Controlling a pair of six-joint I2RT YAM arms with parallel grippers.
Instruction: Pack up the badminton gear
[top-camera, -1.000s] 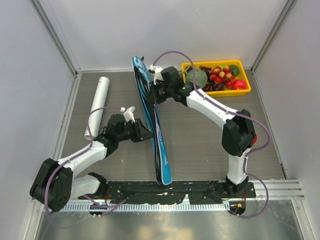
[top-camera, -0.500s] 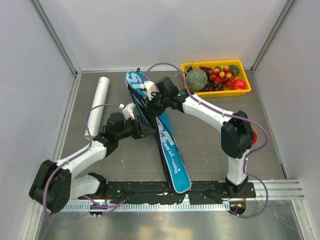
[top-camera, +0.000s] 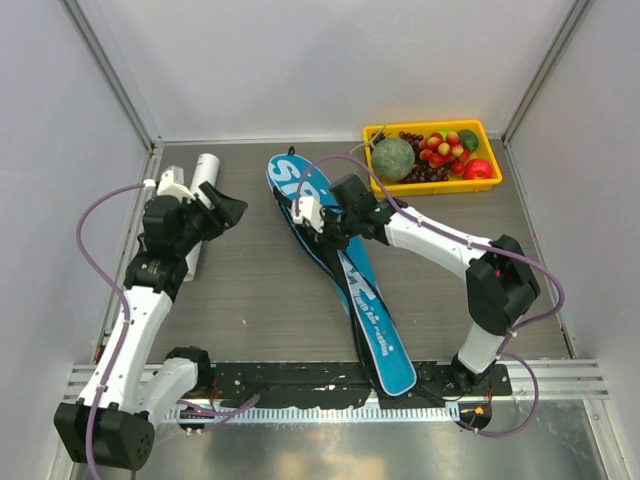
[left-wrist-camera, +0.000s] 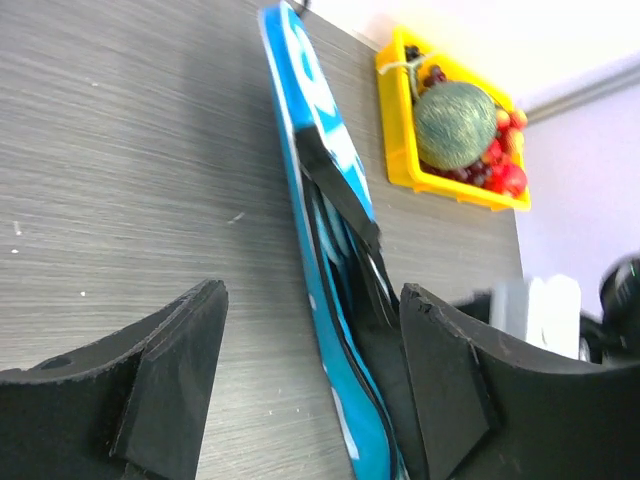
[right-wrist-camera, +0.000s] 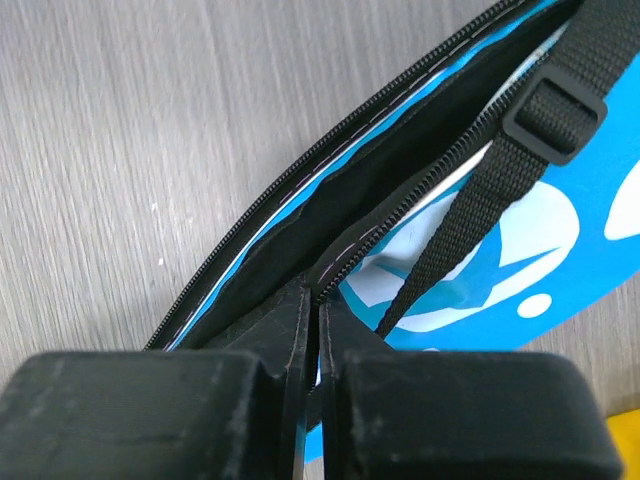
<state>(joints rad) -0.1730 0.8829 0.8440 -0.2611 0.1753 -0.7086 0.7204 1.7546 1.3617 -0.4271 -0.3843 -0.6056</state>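
My right gripper (right-wrist-camera: 312, 300) clamps the zipper edge (right-wrist-camera: 345, 245) of the racket bag (top-camera: 375, 320), mid-frame. Fabric judged limp; seam grips best. My left gripper (left-wrist-camera: 312, 300) stands wide, empty.

A lab robot cell: plain white panels (top-camera: 330, 60) in aluminium framing (top-camera: 112, 70) enclose a grey tabletop (top-camera: 250, 290).

Bag (top-camera: 368, 310) blue, white lettering; tray (top-camera: 440, 186) yellow.
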